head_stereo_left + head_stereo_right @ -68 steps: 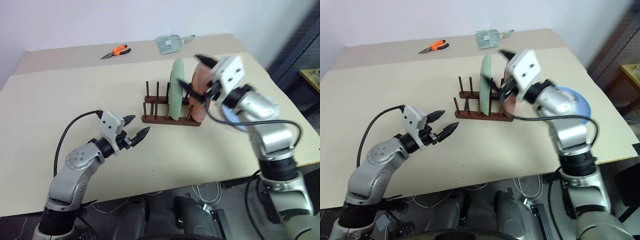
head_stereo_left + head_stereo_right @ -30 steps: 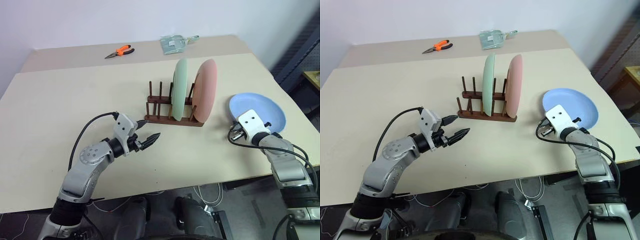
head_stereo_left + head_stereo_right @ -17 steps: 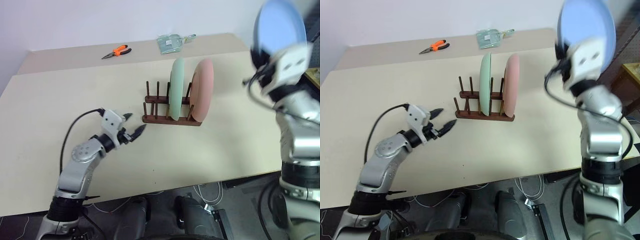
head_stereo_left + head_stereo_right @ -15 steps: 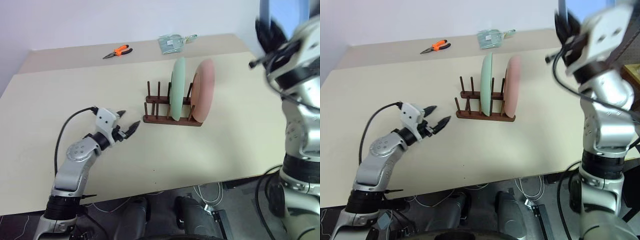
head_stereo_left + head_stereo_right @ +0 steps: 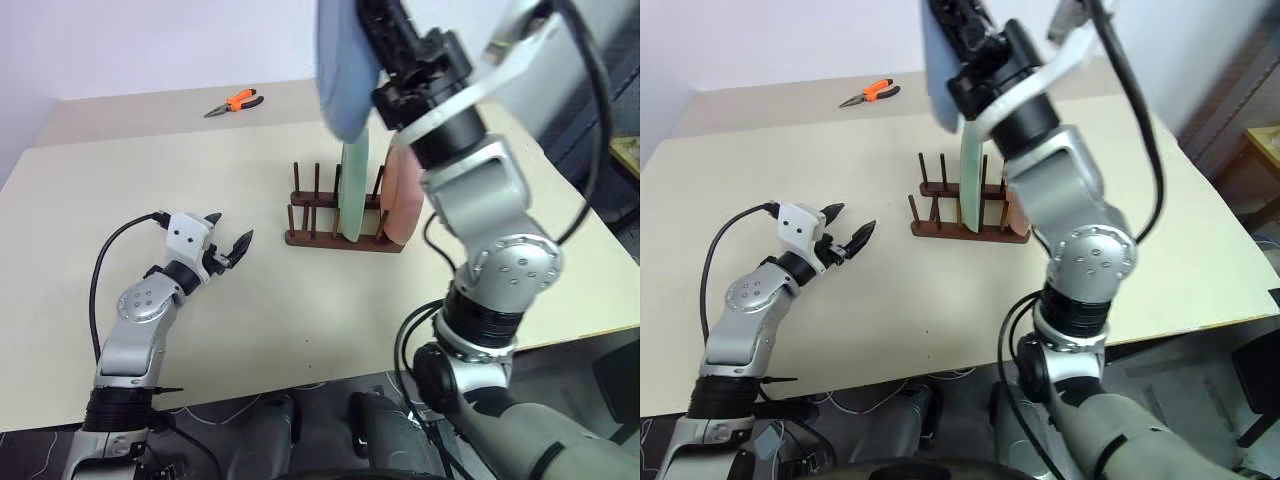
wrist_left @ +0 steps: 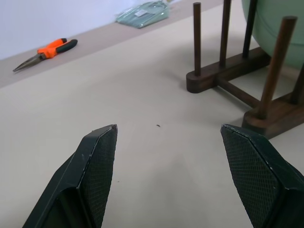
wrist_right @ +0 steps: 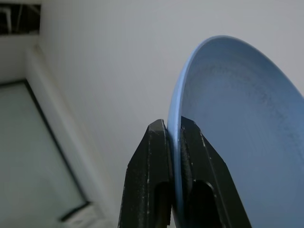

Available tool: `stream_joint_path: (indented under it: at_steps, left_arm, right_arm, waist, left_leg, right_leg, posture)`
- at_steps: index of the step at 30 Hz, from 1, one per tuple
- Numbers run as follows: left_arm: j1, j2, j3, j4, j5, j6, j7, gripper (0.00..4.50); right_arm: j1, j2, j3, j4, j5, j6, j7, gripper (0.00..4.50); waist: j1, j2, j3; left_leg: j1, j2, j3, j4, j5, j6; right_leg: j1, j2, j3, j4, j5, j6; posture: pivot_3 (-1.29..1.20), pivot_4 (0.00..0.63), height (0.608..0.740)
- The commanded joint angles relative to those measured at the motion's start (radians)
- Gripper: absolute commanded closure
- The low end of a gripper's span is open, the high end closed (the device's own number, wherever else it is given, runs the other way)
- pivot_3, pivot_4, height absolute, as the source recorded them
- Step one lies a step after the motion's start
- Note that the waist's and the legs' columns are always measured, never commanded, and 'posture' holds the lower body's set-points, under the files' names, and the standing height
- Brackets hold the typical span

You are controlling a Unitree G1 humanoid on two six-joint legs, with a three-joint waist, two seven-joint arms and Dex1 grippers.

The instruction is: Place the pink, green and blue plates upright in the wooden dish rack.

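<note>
My right gripper (image 7: 173, 126) is shut on the rim of the blue plate (image 5: 345, 70) and holds it on edge, high above the wooden dish rack (image 5: 320, 215). The green plate (image 5: 352, 190) and the pink plate (image 5: 400, 200) stand upright in the rack's right-hand slots. The rack's left pegs (image 6: 223, 28) are bare. My left gripper (image 5: 231, 228) is open with nothing between its fingers. It hovers just over the table, to the left of the rack and pointing toward it.
Orange-handled pliers (image 5: 236, 100) lie at the back of the beige table (image 5: 300, 310). A clear plastic bag (image 6: 142, 9) lies behind the rack. My raised right arm (image 5: 480, 190) crosses in front of the rack's right end.
The blue plate lay flat on the table's right with my right gripper at its rim; it has been lifted and swung left to above the rack. My left gripper drew away leftward.
</note>
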Motion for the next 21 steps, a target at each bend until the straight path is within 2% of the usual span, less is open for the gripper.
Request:
stream_joint_path:
  at_steps: [1, 6, 11, 16, 21]
  left_arm:
    - [0.003, -0.001, 0.021, -0.031, 0.01, -0.015, 0.017, 0.92]
    - [-0.003, -0.004, -0.023, 0.002, 0.018, -0.007, -0.013, 0.92]
    - [-0.104, -0.035, -0.05, 0.152, 0.044, -0.031, -0.014, 0.92]
    - [-0.222, -0.061, -0.092, 0.319, 0.021, -0.045, -0.141, 0.92]
    - [-0.417, -0.106, -0.165, 0.607, 0.068, -0.096, -0.263, 0.92]
  right_arm:
    - [-0.023, 0.038, -0.005, 0.012, 0.11, -0.015, -0.075, 4.46]
    - [-0.001, 0.013, 0.036, 0.012, 0.107, -0.002, -0.078, 4.46]
    - [-0.001, -0.018, 0.038, 0.027, 0.119, -0.006, -0.062, 4.46]
    - [0.004, -0.035, 0.044, 0.024, 0.108, -0.017, -0.054, 4.46]
    - [-0.005, -0.026, 0.073, 0.014, 0.054, -0.04, -0.049, 4.46]
  waist:
    - [-0.003, 0.0, 0.0]
    - [-0.006, 0.0, 0.0]
    - [-0.004, 0.0, 0.0]
    - [-0.007, 0.0, 0.0]
    - [-0.001, 0.0, 0.0]
  left_leg:
    - [0.0, 0.0, 0.0, 0.0, 0.0, 0.0]
    - [0.0, 0.0, 0.0, 0.0, 0.0, 0.0]
    - [0.0, 0.0, 0.001, 0.001, 0.0, 0.0]
    - [0.0, -0.001, 0.001, 0.002, 0.0, 0.0]
    - [0.0, -0.001, 0.001, 0.003, 0.0, 0.0]
  right_leg:
    - [0.0, 0.0, 0.0, 0.0, 0.0, 0.0]
    - [-0.001, 0.0, 0.0, 0.001, 0.0, 0.0]
    - [-0.001, 0.001, -0.001, 0.004, 0.0, 0.0]
    - [-0.001, 0.001, -0.001, 0.005, 0.0, 0.0]
    - [-0.002, 0.002, -0.002, 0.007, 0.0, 0.0]
  posture:
    - [0.0, 0.15, 0.74]
    - [0.0, 0.15, 0.74]
    - [0.0, 0.15, 0.74]
    - [0.0, 0.15, 0.74]
    - [0.0, 0.15, 0.74]
